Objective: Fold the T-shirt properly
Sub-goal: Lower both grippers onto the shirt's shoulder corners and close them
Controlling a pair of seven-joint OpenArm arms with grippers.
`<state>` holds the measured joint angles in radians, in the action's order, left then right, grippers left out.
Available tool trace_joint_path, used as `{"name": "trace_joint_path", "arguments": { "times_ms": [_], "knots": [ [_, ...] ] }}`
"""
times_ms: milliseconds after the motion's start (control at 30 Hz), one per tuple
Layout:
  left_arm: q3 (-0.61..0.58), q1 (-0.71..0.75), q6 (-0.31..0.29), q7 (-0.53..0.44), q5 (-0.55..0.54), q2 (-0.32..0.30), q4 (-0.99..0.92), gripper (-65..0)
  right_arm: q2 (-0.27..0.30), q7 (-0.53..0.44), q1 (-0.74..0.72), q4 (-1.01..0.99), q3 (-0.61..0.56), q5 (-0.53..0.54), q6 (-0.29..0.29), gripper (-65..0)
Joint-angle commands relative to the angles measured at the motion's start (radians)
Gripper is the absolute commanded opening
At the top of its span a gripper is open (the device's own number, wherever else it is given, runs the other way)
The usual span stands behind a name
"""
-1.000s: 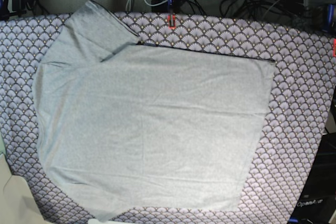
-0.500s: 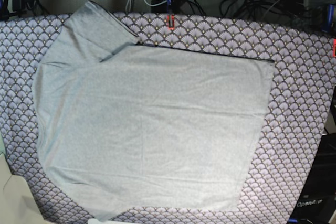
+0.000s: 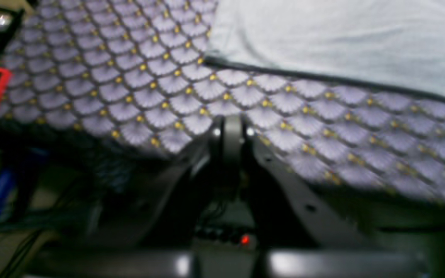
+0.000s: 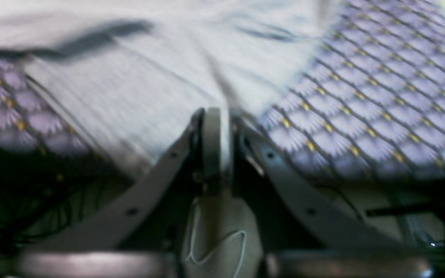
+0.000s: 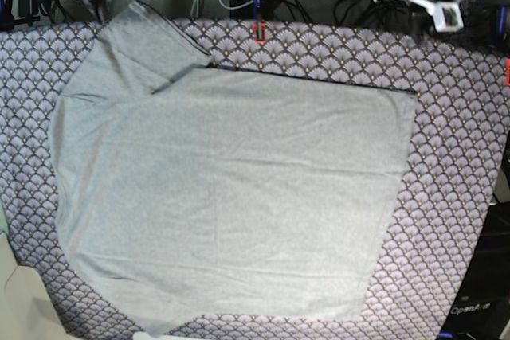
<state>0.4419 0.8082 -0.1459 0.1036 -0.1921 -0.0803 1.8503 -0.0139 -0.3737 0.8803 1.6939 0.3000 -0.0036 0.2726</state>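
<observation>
Hovering closed and empty at the table's far edge, the left pincer [image 3: 230, 133] and right pincer [image 4: 216, 116] face the T-shirt [image 5: 231, 197], spread flat across the patterned cloth [image 5: 462, 157], every fold seemingly left.

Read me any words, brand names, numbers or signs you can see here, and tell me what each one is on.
"OpenArm": pale lettering on the dark base at the lower right of the base view; its last letters are cut off or too blurred to read.
The T-shirt has no print or logo.
The patterned cloth carries no text.
</observation>
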Motion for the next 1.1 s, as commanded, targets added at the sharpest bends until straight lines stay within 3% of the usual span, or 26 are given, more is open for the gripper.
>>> {"name": "trace_joint_path", "arguments": {
  "times_ms": [0,233,367,567,1067],
  "knots": [
    [0.018,-0.019,-0.011,0.017,-0.005,-0.003,0.030,-63.0,-0.002,-0.005,0.001,0.015,0.026,0.009,0.017,-56.9],
    [0.168,-0.244,-0.208,0.301,-0.011,0.018,0.030,-42.2,-0.028,0.009,-0.059,0.013,0.075,0.006,0.038,-51.8],
    [0.235,-0.355,-0.292,0.393,-0.002,0.041,-0.011,-40.6,-0.028,0.009,-0.075,0.011,0.084,0.004,0.038,-51.9],
    [0.246,-0.465,-0.306,0.428,-0.002,0.040,-0.148,-40.6,-0.028,0.011,-0.080,0.011,0.084,0.004,0.038,-51.9],
    [0.237,-0.571,-0.306,0.422,-0.004,0.040,-0.332,-40.6,-0.028,0.011,-0.080,0.013,0.084,0.003,0.038,-51.9]
  ]
}}
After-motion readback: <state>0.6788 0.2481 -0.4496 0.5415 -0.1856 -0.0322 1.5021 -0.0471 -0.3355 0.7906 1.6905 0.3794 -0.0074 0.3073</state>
